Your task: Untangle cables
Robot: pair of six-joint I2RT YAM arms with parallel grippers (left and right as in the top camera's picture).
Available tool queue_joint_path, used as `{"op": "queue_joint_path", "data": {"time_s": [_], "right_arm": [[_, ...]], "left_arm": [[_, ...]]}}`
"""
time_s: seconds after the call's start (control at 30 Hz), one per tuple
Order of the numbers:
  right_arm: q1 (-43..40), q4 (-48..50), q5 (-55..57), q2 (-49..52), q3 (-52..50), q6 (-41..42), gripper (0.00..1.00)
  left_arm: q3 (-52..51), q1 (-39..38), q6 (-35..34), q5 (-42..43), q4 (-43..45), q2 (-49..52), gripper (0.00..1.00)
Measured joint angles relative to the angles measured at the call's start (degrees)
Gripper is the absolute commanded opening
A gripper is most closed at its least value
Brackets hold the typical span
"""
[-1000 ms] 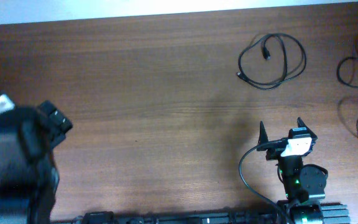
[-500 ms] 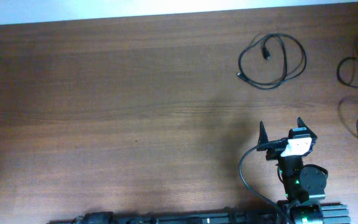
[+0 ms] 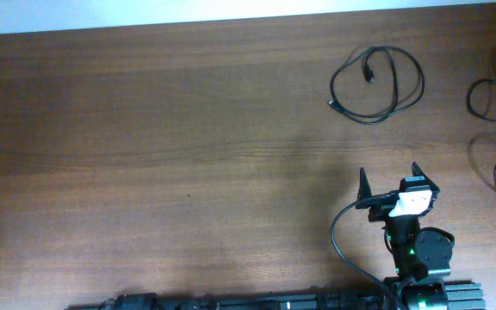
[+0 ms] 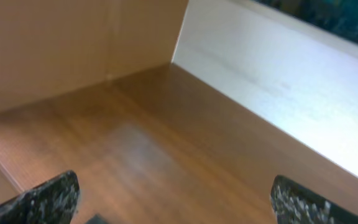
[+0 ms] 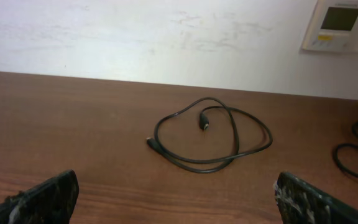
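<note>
Brown wood table (image 3: 145, 129) runs back to a white wall (image 5: 135, 31). One looped cable (image 3: 377, 83) lies in the upper right of the overhead frame, well apart from the right gripper (image 3: 388, 178) at lower right, whose fingers are spread wide and hold nothing. The left gripper (image 4: 179, 208) is likewise spread and empty, facing bare wood. The risk, as I judge it, is that the loop crosses itself, so a pinch at the crossing could catch both strands and pull it tighter. The thin cord may also slip. Cut by the right edge, more cables (image 3: 492, 96) hide their ends. The left arm is outside the overhead frame.
</note>
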Motion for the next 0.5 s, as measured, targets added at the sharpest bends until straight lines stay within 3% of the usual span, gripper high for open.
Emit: {"op": "queue_joint_path", "data": {"time_s": [0.07,0.27,0.5], "right_arm": [[0.02,0.02,0.0,-0.07,0.0,0.02,0.99],[0.07,0.07,0.0,-0.04,0.0,0.0,0.99],[0.07,0.0,0.0,-0.02,0.0,0.0,0.99]], "left_arm": [[-6.36,0.02,0.22,1.29,8.11,-0.02,0.99],[-35.1,0.11,0.52,5.38,43.45,-0.09,0.99],[-65.11,0.11,2.03,14.78,73.85,0.22,0.99]]}}
